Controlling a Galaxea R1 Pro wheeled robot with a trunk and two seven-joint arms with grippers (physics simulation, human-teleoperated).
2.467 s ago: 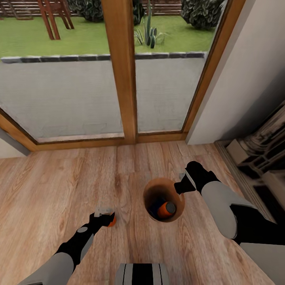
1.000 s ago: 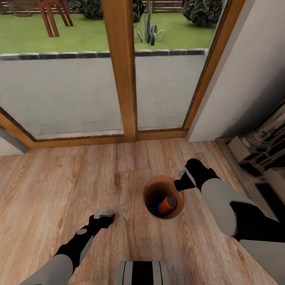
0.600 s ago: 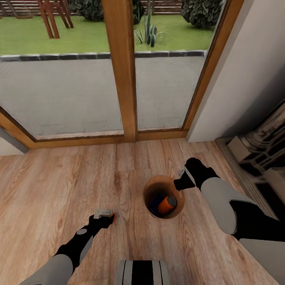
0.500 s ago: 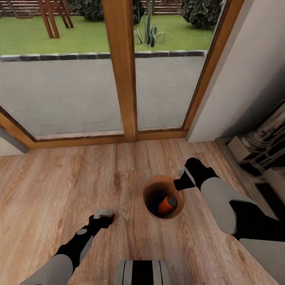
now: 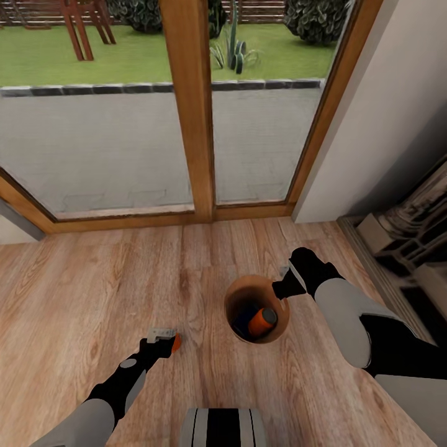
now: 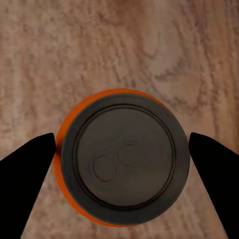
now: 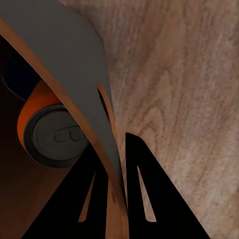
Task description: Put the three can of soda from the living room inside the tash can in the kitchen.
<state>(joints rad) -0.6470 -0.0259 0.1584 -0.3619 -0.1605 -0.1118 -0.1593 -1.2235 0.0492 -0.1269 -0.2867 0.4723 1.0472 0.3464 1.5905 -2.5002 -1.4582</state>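
Holding trash can (image 5: 273,332) with cans (image 5: 261,321)

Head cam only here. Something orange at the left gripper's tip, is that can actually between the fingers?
Observer: Yes. In the left wrist view the left gripper straddles the upright orange can, with a fingertip against each side.
Operator: Right side gripping anything?
Observer: The right gripper pinches the tash can by its wall, one finger inside and one outside.
Operator: What's in there?
Observer: A second orange can standing tilted, with a dark blue can behind it.
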